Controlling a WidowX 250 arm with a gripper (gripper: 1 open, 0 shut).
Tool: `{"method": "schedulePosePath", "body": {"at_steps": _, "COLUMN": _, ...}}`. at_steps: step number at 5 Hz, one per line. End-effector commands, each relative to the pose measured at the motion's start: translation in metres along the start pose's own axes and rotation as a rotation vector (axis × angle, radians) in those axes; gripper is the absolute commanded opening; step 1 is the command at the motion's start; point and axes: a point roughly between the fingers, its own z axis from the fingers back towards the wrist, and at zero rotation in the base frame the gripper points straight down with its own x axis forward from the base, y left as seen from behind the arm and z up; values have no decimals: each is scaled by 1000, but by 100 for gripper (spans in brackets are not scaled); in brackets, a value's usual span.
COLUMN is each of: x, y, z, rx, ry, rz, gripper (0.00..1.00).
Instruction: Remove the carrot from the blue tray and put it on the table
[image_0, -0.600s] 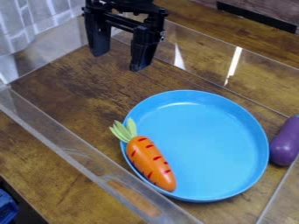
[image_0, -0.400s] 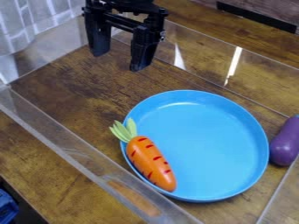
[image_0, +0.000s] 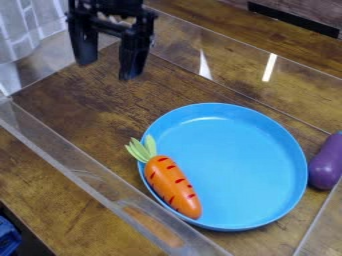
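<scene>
- Our fingers (image_0: 110, 50) are wide open, hovering over the bench (image_0: 80, 103)'s far left part.
- We've got the carrot (image_0: 171, 186) on the blue tray (image_0: 234, 160), by its near left rim, leafy top over the edge.
- Purple thing (image_0: 326, 163)'s just right of the tray.

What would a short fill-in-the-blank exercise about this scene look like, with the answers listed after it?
1. The carrot lies on a round plate whose colour is ____.
2. The leafy top of the carrot is coloured ____.
3. The eggplant beside the plate is coloured ____.
4. The robot's hand has its two fingers apart, so the hand is ____, not shut.

Missing words: blue; green; purple; open
</scene>
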Motion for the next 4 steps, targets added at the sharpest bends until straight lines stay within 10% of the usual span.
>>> {"method": "schedulePosePath", "body": {"at_steps": 1, "x": -11, "y": -31, "z": -7, "rx": -4, "ry": -42, "rz": 18, "gripper": 100}}
{"method": "schedulePosePath", "body": {"at_steps": 4, "x": -9, "y": -103, "z": -53, "rx": -69, "ry": -121, "rz": 304, "gripper": 100}}
